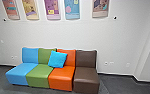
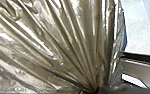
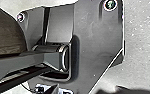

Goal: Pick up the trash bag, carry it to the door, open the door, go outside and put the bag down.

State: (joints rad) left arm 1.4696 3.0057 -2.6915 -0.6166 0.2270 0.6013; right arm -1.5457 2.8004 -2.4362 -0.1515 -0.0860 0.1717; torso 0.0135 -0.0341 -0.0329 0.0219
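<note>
In the head view, the row of posters (image 1: 53, 11) is cut off by the top edge, its print too blurred for us to read. A blue cushion (image 1: 57, 59) hides part of the green backrest (image 1: 44, 55) and orange backrest (image 1: 70, 57). Pale wall fittings (image 1: 106, 63) are too small for us to identify. In the left wrist view, the trash bag (image 2: 66, 45) runs past the edges, its contents hidden from us.
</note>
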